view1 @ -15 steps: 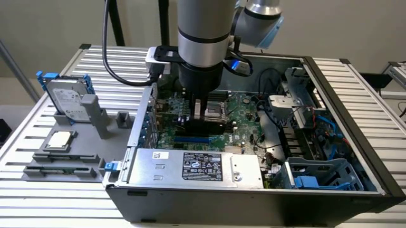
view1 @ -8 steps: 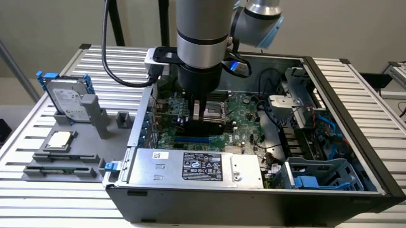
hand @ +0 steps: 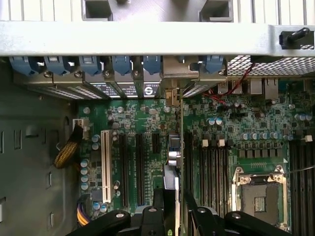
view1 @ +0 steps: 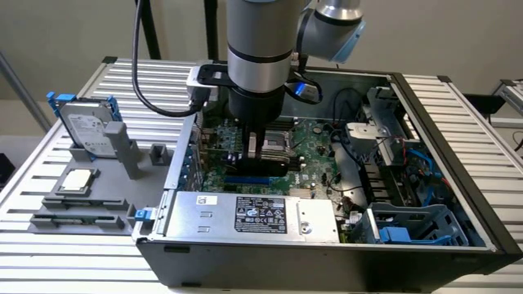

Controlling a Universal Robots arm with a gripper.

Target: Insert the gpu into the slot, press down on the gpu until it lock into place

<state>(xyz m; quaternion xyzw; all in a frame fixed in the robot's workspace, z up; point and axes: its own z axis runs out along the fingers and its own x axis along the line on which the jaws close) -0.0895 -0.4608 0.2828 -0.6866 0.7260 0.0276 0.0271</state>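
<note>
- The gripper (view1: 259,154) stands inside the open computer case (view1: 327,266), with its fingers (hand: 158,209) closed on the gpu (view1: 266,166). The card is held on edge, with one pad on each flat face.
- The gpu (hand: 171,172) hangs directly below the fingertips, its lower edge at or just above the slot (view1: 245,181). The slot's blue strip shows just under the card. I cannot tell whether the edge connector has entered it.
- Handling, as I judge it: the card is light and stiff, so it should not sag in the grip. The glossy shroud looks slippery, though, and the board edge and contacts are fragile.
- A hold across the shroud near the card's middle suits a straight downward push. A grip on the thin metal bracket or the bare board edge would be poorer.
- Just beside the fingers on one side run the black memory slots (hand: 216,172), with the open processor socket (hand: 260,194) further out. On the other side lie black expansion slots and a white slot (hand: 105,164).
- Beyond the fingers, along the case's rear wall, sits a row of blue bracket clips (hand: 120,64).
- Writing: a power supply (view1: 253,214) near the fingers carries a black label with white print and symbols, but its text is unreadable. Far off to the exterior view's left, a hard drive (view1: 86,131) has a white label, also unreadable.
</note>
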